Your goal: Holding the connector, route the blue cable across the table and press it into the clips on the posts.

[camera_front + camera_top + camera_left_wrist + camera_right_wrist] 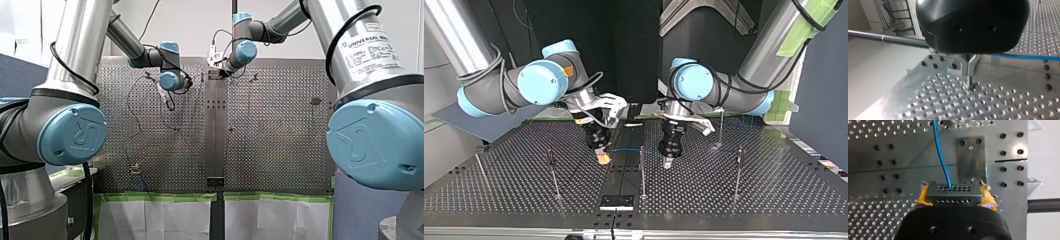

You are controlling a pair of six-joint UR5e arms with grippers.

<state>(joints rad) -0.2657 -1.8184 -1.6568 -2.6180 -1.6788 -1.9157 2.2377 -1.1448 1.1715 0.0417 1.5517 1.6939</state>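
The perforated table (pixel 774 200) fills the scene, with a smooth metal strip (pixel 624 172) down its middle. My right arm (pixel 539 82) comes in at the top view's left and my left arm (pixel 696 82) at its right. Both reach down close to the strip, on opposite sides of it.

Thin posts stand on the table. The middle post (pixel 642 175) is between the two grippers, another post (pixel 553 172) is to the left in that view, and a third (pixel 738 170) is to the right.

My right gripper (pixel 602 158) is clamped on the grey connector (pixel 953 195), which sits crosswise between its yellow pads (pixel 921 197). My left gripper (pixel 969 77) points down at the table with its metal fingertips drawn together. Nothing shows between them.

The blue cable (pixel 941 155) leaves the connector and runs away over the strip. In the top view it stretches from the connector past the top of the middle post towards my left gripper. In the left wrist view it passes just beyond that gripper's fingers. I cannot tell whether it sits in the post's clip.

I judge this to be the routing stage, with the connector gripped and the cable drawn taut near the first post. The next move probably calls for keeping tension, lining the cable up over the clip, and pressing down squarely so the thin post does not bend.
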